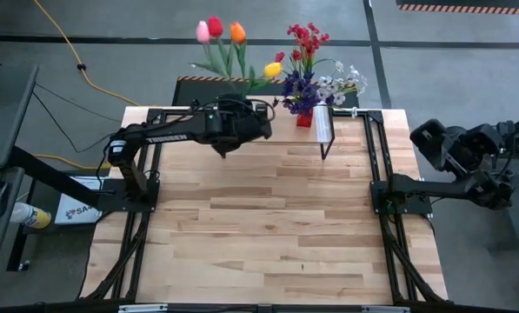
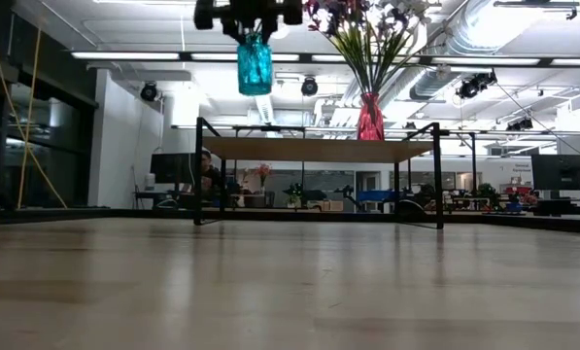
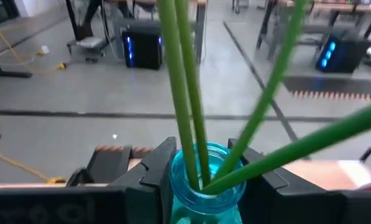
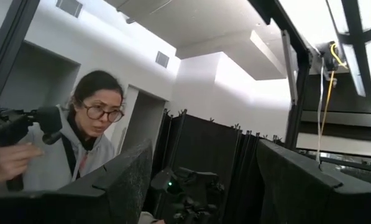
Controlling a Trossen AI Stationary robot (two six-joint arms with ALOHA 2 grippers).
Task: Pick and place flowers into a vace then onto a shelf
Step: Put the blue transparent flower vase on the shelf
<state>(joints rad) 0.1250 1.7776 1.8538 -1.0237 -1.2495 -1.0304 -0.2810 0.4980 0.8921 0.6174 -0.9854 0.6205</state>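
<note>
The left gripper is seen closed about the neck of a blue vase, a dark finger pressed to the glass on either side. Four green stems are stood in the vase's mouth and fan outward above it. In the low view the vase is held clear of the table, hanging beneath the gripper at a level above the shelf top. From above, the left arm is stretched along the table's far edge, its gripper over the shelf's left end. The tulips, pink, red, orange and yellow, are spread beyond the far edge of the table. A red vase is stood on the shelf, filled with red, purple and white sprigs. The right arm is parked off the table's right side; its fingers are partly open. A person is seen in the right wrist view.
</note>
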